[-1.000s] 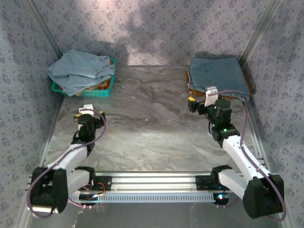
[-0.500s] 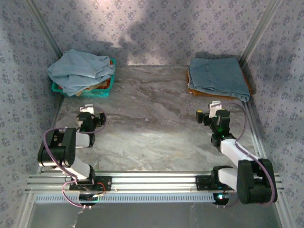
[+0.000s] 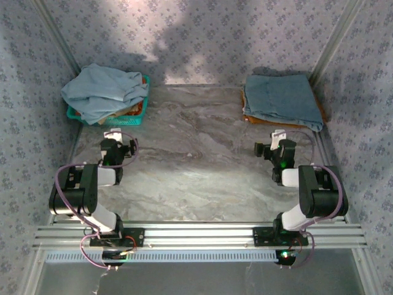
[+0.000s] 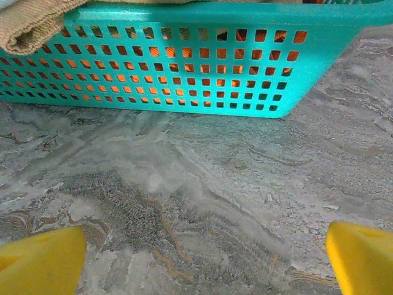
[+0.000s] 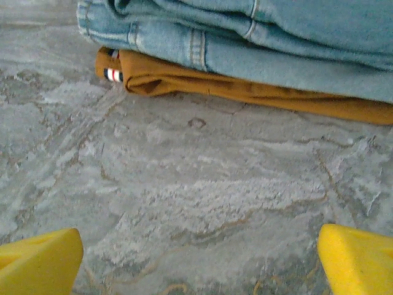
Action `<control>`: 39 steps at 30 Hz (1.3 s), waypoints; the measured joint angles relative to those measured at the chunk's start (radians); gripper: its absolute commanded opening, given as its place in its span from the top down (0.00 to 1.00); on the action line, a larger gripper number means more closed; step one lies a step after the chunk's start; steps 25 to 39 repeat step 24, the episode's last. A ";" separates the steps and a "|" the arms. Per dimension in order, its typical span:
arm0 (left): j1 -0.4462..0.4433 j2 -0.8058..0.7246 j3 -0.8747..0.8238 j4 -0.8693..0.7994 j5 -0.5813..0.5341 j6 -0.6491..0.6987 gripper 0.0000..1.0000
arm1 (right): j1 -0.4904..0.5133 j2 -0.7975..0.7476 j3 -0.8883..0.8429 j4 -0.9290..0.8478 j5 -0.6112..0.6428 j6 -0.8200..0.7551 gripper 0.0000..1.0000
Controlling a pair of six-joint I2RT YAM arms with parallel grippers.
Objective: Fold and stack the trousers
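two arms, the left arm [image 3: 77,192] and the right arm [image 3: 319,193], share white shells and bulky black joints. mauve-grey cables [image 3: 57,179] loop off each. a green light [image 3: 282,163] glows on the right arm. the left gripper [image 4: 202,261] and right gripper [image 5: 199,258] wear yellow fingertips [image 4: 40,258].

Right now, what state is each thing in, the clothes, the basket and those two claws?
trousers: folded flat on the rust-orange cloth
rust-orange cloth: folded, beneath them
basket: upright, heaped with grey-blue cloth
grey-blue cloth: crumpled, spilling over the rim
left gripper: open, empty
right gripper: open, empty
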 measured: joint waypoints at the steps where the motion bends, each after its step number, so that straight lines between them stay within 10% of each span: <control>1: 0.000 0.000 0.000 0.000 0.000 0.000 0.00 | 0.000 0.000 0.003 0.001 0.001 0.001 0.00; 39: 0.000 0.000 0.000 -0.001 0.015 0.007 0.00 | 0.000 0.000 0.003 0.003 0.008 0.005 0.00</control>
